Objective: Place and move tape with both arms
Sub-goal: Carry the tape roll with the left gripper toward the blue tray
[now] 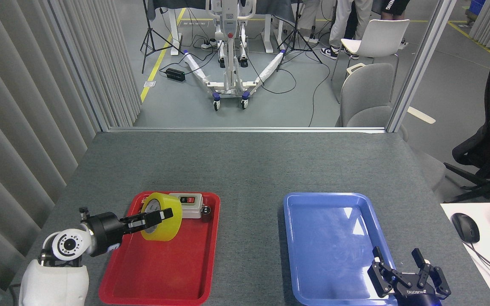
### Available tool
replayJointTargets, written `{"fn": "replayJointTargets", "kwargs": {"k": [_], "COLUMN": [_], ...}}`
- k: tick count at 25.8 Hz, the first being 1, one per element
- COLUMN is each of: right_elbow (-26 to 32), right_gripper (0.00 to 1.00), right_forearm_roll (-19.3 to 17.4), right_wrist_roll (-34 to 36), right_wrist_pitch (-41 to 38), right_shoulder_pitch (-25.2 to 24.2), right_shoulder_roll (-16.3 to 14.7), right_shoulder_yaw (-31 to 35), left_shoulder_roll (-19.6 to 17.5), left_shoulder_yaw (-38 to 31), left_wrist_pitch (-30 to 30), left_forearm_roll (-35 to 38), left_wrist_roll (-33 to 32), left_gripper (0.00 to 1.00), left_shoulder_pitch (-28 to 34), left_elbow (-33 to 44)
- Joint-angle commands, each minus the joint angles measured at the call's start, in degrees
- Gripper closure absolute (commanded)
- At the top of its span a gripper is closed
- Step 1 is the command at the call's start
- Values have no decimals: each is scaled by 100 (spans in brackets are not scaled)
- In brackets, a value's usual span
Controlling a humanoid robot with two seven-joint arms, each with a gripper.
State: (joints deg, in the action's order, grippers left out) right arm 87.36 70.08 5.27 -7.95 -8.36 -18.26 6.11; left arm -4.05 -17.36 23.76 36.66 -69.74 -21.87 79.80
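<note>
The left gripper (153, 217) is gripping the tape (162, 216), holding it raised above the red tray (160, 272). The right gripper (406, 278) is waiting with fingers spread, right of that tray at the blue tray (313, 204); the transfer and placing are likely remaining.

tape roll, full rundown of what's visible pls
The tape is a wide roll of glossy translucent yellow film on a pale core. It is tipped on edge, its open face turned toward the left, so the core hole shows as an ellipse. It is held in the left claw, whose black fingers cross its face, one seeming to reach into the core. It looks lifted over the far part of the red tray, hiding part of the grey switch box behind it.
</note>
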Motion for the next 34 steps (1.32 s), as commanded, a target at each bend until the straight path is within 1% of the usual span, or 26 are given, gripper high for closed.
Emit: {"fn": "replayJointTargets", "kwargs": {"k": [1, 3, 4, 5, 7, 8, 10, 12, 13, 14, 15, 16, 18, 20, 24, 27, 28, 30, 31, 32, 34], "right_elbow": [-210, -237, -237, -237, -175, -149, -149, -131, -122, -105, -96, -70, 141, 264, 335, 405, 396, 396, 414, 431, 449], "right_gripper": [0, 0, 0, 0, 0, 0, 0, 0, 0, 0, 0, 0, 0, 0, 0, 0, 0, 0, 0, 0, 0], "right_forearm_roll": [-943, -1400, -1506, -1559, -1568, -1559, -1576, -1576, -1576, -1585, -1576, -1576, -1585, -1612, -1638, -1708, -1884, -2385, -2552, -2675, -2807], "right_wrist_roll": [124, 212, 264, 317, 510, 660, 967, 1055, 1064, 1064, 1064, 1064, 1064, 1082, 1082, 1082, 1064, 1011, 950, 853, 695], "right_wrist_pitch": [-84, -84, -101, -110, -215, -400, -953, -1586, -1868, -2175, -2465, -2755, -3318, -3705, -3705, -3705, -3705, -3705, -3705, -3705, -3705], "right_shoulder_pitch": [63, 168, 177, 186, 186, 177, 194, 221, 256, 300, 318, 326, 326, 344, 432, 546, 572, 687, 748, 792, 801], "right_shoulder_roll": [-599, -890, -969, -1022, -1118, -1232, -1672, -2173, -2314, -2393, -2437, -2463, -2621, -2744, -2727, -2709, -2700, -2683, -2692, -2700, -2709], "right_shoulder_yaw": [-488, -752, -840, -919, -1121, -1262, -1587, -1903, -1991, -2070, -2123, -2149, -2149, -2158, -2202, -2229, -2281, -2475, -2589, -2659, -2677], "left_shoulder_roll": [0, -61, -105, -193, -334, -360, -439, -668, -782, -896, -923, -896, -844, -764, -554, -439, -386, -237, -176, -114, -35], "left_shoulder_yaw": [-242, -189, -154, -119, 48, 118, 171, 224, 303, 408, 487, 523, 610, 883, 1507, 1973, 2043, 2078, 2122, 2175, 2193], "left_wrist_pitch": [348, 129, -47, -284, -574, -627, -697, -978, -1207, -1506, -1735, -1866, -1858, -1840, -1497, -1128, -1040, -891, -856, -847, -847], "left_forearm_roll": [-1204, -2514, -2910, -3121, -3613, -4131, -5186, -6100, -6435, -6760, -6935, -7006, -7015, -7015, -6944, -6540, -6408, -6250, -6189, -6118, -6030], "left_wrist_roll": [-426, -796, -884, -989, -1306, -1481, -1657, -1692, -1701, -1719, -1754, -1763, -1763, -1763, -1745, -1728, -1719, -1719, -1719, -1719, -1719], "left_gripper": [100, 100, 100, 100, 100, 100, 100, 100, 100, 100, 100, 100, 100, 100, 100, 100, 100, 100, 100, 100, 100], "left_shoulder_pitch": [60, 113, 157, 174, 218, 262, 649, 1035, 1132, 1203, 1229, 1229, 1194, 1176, 1212, 1220, 1220, 1220, 1212, 1203, 1176], "left_elbow": [-9, 62, 123, 185, 387, 510, 870, 1406, 1609, 1793, 1925, 1934, 1934, 1934, 1899, 1670, 1574, 1354, 1266, 1222, 1204]}}
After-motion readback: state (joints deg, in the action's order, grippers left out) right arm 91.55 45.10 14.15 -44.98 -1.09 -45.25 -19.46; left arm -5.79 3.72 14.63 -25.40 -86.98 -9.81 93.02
